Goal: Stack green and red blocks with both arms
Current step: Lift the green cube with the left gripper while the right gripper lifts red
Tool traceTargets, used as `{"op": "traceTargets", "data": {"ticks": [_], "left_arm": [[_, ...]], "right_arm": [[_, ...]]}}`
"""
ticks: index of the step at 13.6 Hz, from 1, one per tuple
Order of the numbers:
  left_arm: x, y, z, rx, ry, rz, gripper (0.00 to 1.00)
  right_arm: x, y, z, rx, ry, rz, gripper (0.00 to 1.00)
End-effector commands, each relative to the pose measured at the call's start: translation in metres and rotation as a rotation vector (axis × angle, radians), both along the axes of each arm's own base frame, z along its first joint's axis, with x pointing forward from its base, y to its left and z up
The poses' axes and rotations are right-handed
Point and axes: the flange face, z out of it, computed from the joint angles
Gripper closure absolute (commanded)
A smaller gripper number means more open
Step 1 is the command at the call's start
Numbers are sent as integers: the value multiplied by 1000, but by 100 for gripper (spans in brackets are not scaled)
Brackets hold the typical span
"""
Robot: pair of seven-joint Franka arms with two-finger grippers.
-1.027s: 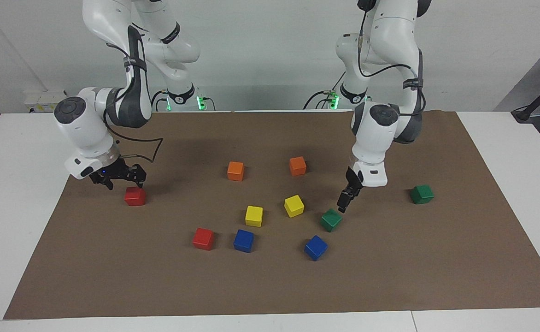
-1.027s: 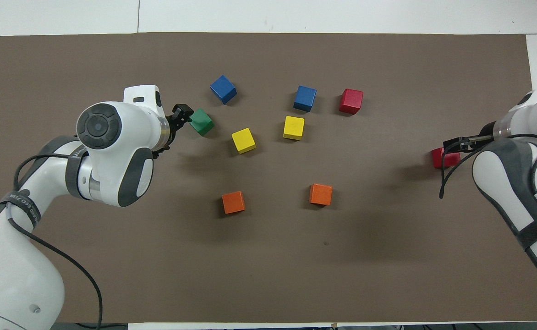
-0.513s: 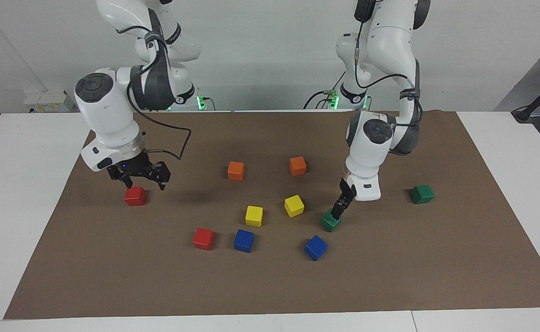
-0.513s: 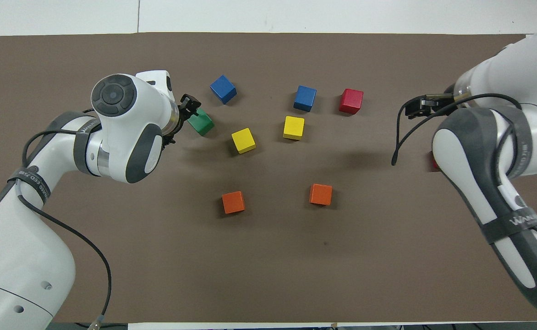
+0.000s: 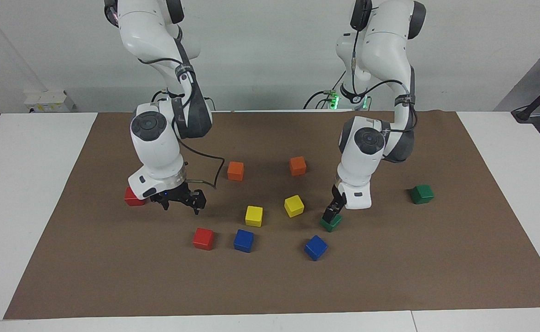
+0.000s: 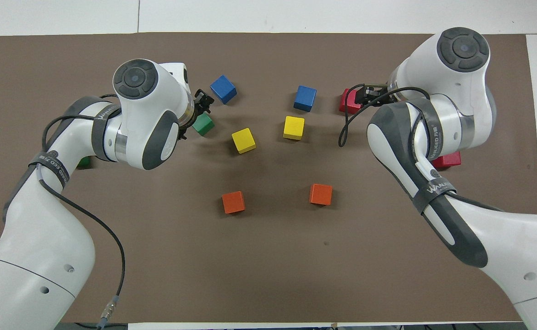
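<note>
Since the earlier frame the right arm swung off the red block at its end of the mat and toward the middle; right gripper (image 5: 181,203) now hangs over bare mat (image 5: 113,276) between that block (image 5: 132,198) and the second red block (image 5: 203,239), fingers spread, holding nothing. The left gripper (image 5: 332,213) moved toward the green block (image 5: 331,223) and now hovers above it, jaws as wide as they go, block on the mat, no pinch yet as far as I can tell. Landmark: the yellow block (image 5: 294,205) nearer the left arm. That green block sits just beside it, toward the left arm's end and slightly farther from the robots. The second green block (image 5: 421,194) is well apart from it, further toward the left arm's end. The second red block is on its right-arm side, farther from the robots, next to a blue block (image 5: 243,240). Nothing stacked so far. Step in hand, my read: left grasps green, right goes for the second red. The green block sits rotated on the mat, so square the wrist to its faces before closing, go low enough to catch mid-height, and close slowly so it doesn't skid toward the yellow one. Right: come straight down and stay clear of the blue neighbour.
</note>
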Motion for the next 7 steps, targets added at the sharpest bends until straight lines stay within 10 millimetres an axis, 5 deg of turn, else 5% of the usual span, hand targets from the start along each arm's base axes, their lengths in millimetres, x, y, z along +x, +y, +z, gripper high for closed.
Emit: {"op": "traceTargets", "data": {"ticks": [1,5,7], "left_arm": [[9,-8,0,13,40,9,0],[6,-8,-8,22,22,1,1],[6,-7,-14,12,1,3,1]], "right_arm": [[29,13,-9,6,-23,-17,0],[43,19,-22,16,-46,-16,0],[50,39,-26,23,-63,-15,0]]}}
